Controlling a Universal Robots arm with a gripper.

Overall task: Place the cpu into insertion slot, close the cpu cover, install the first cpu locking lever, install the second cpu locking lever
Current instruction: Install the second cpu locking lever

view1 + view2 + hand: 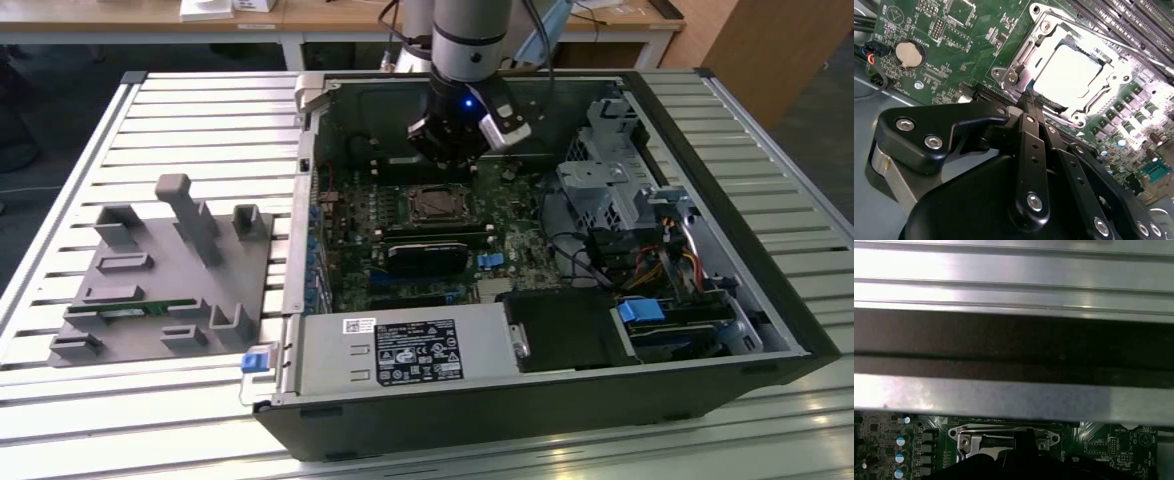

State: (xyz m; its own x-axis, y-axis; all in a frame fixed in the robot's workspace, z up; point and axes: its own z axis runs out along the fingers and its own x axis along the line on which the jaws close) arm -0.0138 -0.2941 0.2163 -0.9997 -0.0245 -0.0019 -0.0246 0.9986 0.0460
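1. Step in hand, as I judge it: the latching of the socket, not the seating of the chip. In the second wrist view the cpu [1066, 75] already lies flat inside the insertion slot [1054, 102], its pale top glaring under the light.
2. Cover: the cpu cover [1114, 82] looks lowered, its silvery frame lying round the chip with the metal top showing through the window. You cannot tell from here whether it is pressed fully home.
3. Claw: the gripper [1033, 106] has its fingers drawn narrow, close side by side, with nothing visible between them. The tips sit right at the edge of the socket frame, at the side nearest the camera.
4. Position: in the exterior view the gripper [451, 150] hangs inside the open computer case [747, 300], just beyond the insertion slot [434, 205] on the green motherboard [354, 225].
5. Levers: thin metal rods run along the socket's sides, but whether either one is hooked down cannot be read. Treat both as not confirmed.
6. What the work calls for: a fine, well-aimed contact on a thin wire lever beside a loaded socket. Keep the fingertips off the chip top and the cover window, watch the small capacitors [1134, 117] just beside the frame, and press only along the lever's own swing.
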